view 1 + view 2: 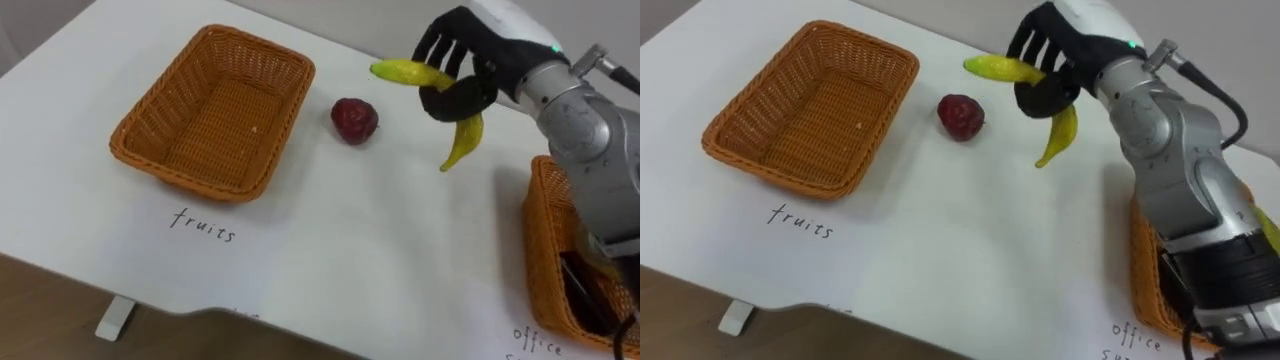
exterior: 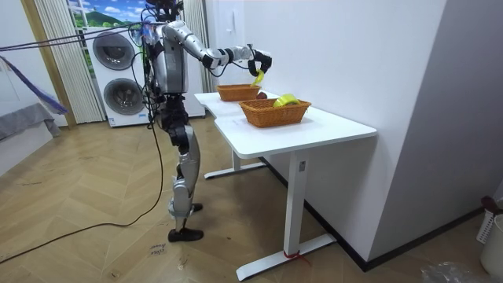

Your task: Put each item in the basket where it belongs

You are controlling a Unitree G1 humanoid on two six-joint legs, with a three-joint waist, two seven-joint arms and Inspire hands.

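Observation:
My right hand (image 1: 462, 62) (image 1: 1052, 58) hangs above the white table, its fingers curled round a yellow banana (image 1: 440, 105) (image 1: 1025, 85) that droops below the palm. In the room view the same right hand (image 2: 260, 61) holds the banana (image 2: 257, 76) over the table, to the right of the far basket. A dark red apple (image 1: 354, 120) (image 1: 960, 116) lies on the table to the left of the hand. Further left stands the empty wicker basket (image 1: 170, 140) (image 1: 750, 140) with "fruits" written before it. At the right edge stands a second wicker basket (image 1: 545, 250) (image 1: 1145, 280) marked "office", partly hidden by my arm.
The table's near edge (image 1: 150, 300) runs along the bottom, with wooden floor below. In the room view the nearer basket (image 2: 275, 112) holds a yellow-green thing. A wall rises behind the table (image 2: 330, 126), and washing machines (image 2: 118, 79) stand behind me.

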